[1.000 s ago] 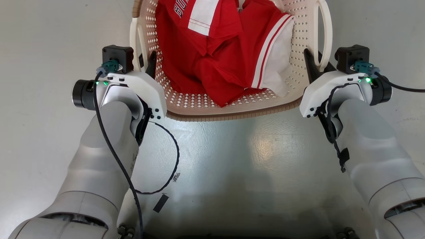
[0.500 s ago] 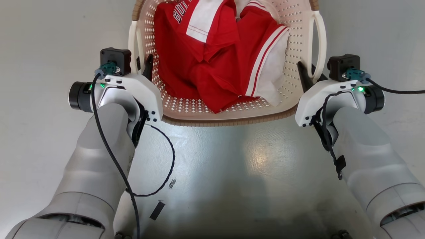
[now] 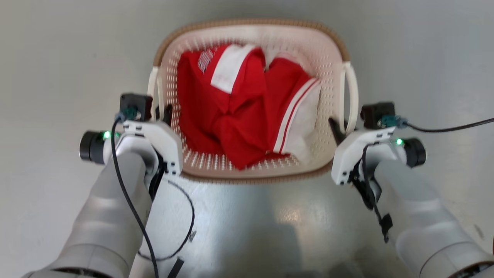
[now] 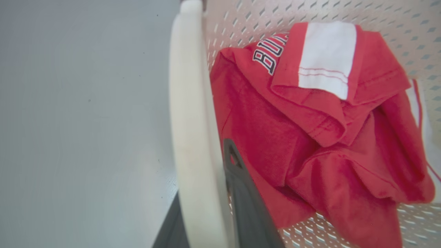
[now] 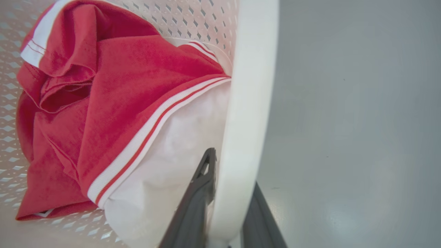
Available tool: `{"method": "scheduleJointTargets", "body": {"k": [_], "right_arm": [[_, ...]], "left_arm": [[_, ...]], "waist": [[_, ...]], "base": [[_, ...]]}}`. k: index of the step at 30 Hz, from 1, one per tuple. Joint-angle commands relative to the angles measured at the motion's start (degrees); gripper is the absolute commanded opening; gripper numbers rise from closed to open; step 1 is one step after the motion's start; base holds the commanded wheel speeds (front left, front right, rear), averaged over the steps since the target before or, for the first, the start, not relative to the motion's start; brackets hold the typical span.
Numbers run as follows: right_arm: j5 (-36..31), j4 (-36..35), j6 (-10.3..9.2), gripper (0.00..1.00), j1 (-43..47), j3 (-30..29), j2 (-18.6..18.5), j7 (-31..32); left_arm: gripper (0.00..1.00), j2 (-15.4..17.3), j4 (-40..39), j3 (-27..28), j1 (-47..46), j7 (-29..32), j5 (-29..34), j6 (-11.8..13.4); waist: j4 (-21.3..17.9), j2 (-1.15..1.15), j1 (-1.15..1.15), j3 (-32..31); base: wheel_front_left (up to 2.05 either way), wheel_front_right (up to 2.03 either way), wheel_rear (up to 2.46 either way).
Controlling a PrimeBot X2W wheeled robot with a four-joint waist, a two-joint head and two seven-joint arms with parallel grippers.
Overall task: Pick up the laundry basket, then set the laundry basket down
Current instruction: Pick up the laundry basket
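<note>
Smooth grey floor (image 3: 58, 58) lies under the cream perforated plastic laundry basket (image 3: 293, 42), brown woven-look rim, cradling crumpled red-and-white cloth (image 3: 231, 127). It sits between the left gripper (image 3: 164, 112) and right gripper (image 3: 339, 129), each pinched narrowly on a white loop handle (image 3: 352, 96).

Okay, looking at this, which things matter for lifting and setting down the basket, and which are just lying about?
Part of the job:
- laundry basket
- left handle, clamped by the left hand
- right handle, clamped by the right hand

Just there:
- red and white clothes, lying inside the basket
- grey floor
</note>
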Motion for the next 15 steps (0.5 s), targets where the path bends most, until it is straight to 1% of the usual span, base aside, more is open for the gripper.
{"method": "scheduleJointTargets", "body": {"k": [1,7,15], "right_arm": [[0.5,-1.0,0.45,0.0,3.6,2.0,0.5,0.5],[4.2,-1.5,0.45,0.0,6.8,6.0,0.5,3.6],[8.8,-2.4,0.45,0.0,12.4,11.4,0.5,7.2]], "left_arm": [[0.0,2.6,-0.2,0.2,2.2,-0.2,0.7,-0.4],[0.0,3.0,0.6,-0.7,5.7,1.3,0.6,-0.6],[0.0,3.0,1.0,-1.2,12.0,4.5,-0.5,-0.7]], "waist": [[-1.3,0.0,0.0,-2.5],[-3.3,0.0,0.0,-8.9],[-5.9,0.0,0.0,-19.8]], "base": [[0.0,0.0,0.0],[0.0,0.0,0.0],[0.0,0.0,0.0]]}}
